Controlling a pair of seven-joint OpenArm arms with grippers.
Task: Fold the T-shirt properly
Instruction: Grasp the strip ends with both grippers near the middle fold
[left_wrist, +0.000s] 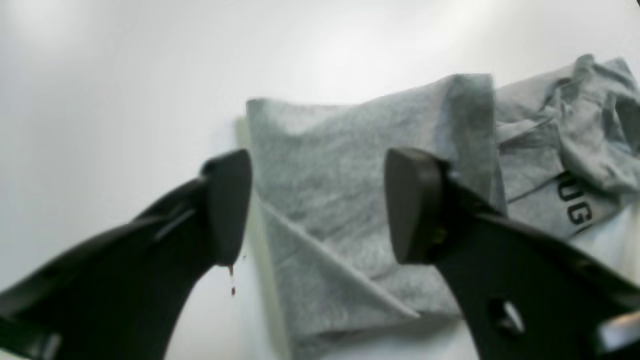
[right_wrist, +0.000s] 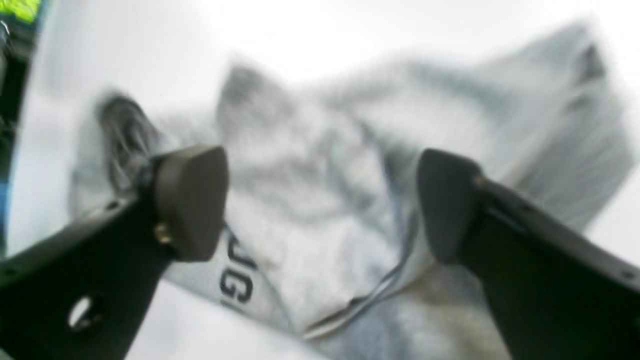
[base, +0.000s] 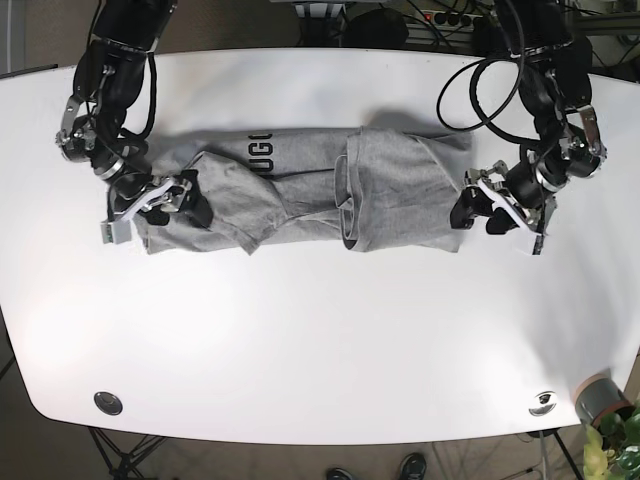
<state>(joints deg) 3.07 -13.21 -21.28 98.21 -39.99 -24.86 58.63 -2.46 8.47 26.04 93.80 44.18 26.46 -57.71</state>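
- Shirt (base: 300, 190) lies partly folded, bunched, across upper middle of tabletop (base: 320, 340).
- Left tool (base: 478, 208) at shirt's right edge, jaws apart, empty.
- Right tool (base: 185, 200) at left edge, jaws apart, empty.

White table (base: 300, 330), perhaps potted plant (base: 612, 432).

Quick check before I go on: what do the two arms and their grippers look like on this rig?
Both arms are black, jointed, with silver metal fittings and looped black cables. The left gripper and right gripper carry white brackets in the base view. Close up, each has two dark, matte, rounded finger pads on black fingers with round holes.
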